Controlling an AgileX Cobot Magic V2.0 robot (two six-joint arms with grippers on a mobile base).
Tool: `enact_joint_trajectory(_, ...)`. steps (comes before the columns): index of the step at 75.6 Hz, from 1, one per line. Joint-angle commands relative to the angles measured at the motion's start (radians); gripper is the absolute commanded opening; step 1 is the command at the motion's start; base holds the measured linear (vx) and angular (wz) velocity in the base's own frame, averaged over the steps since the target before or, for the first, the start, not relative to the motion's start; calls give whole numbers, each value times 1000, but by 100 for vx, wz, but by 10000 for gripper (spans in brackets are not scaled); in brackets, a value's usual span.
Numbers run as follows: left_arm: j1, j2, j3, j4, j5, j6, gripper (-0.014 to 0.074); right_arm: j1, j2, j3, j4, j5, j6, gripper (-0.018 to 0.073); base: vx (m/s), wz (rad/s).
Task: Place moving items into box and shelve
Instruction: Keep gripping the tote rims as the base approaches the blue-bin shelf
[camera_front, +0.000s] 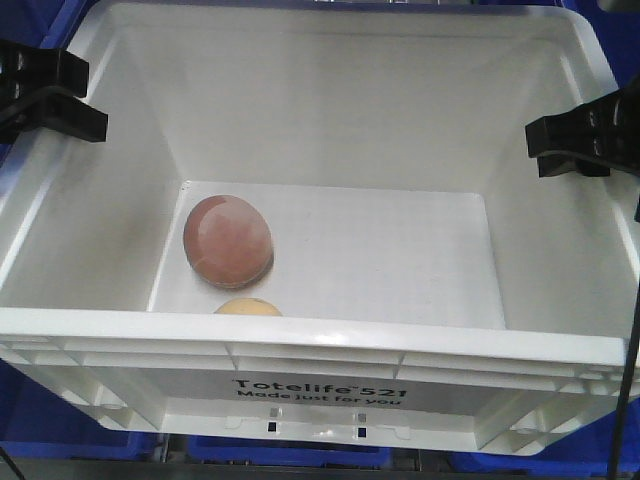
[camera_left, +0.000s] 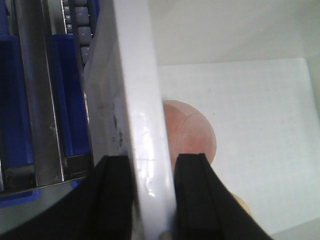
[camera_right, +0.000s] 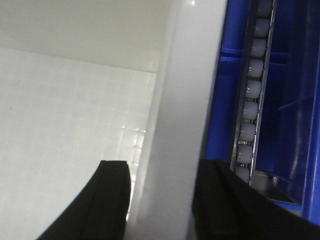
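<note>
- Box (camera_front: 330, 130): white, holding a pink ball (camera_front: 228, 241) and a yellow ball (camera_front: 247, 306); your load is in.
- Left gripper (camera_left: 152, 200): fingers pinch the left wall; right gripper (camera_right: 162, 200) pinches the right wall, so you can lift it level for shelving.

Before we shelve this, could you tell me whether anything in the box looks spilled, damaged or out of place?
Nothing stands out. The white box sits level, each gripper straddling a side wall; the pink round item and yellowish item lie intact inside.
</note>
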Motion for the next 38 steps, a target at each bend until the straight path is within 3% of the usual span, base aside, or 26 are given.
enact_joint_trajectory(1, -8, -42, -52, -84, -110, 8, -3, -5, -27, -43, -48, -88, 13, -6, 0, 0)
enact_joint_trajectory(38, -8, -42, -52, -84, -146, 8, -3, -5, -27, -43, -48, -96, 13, -6, 0, 0)
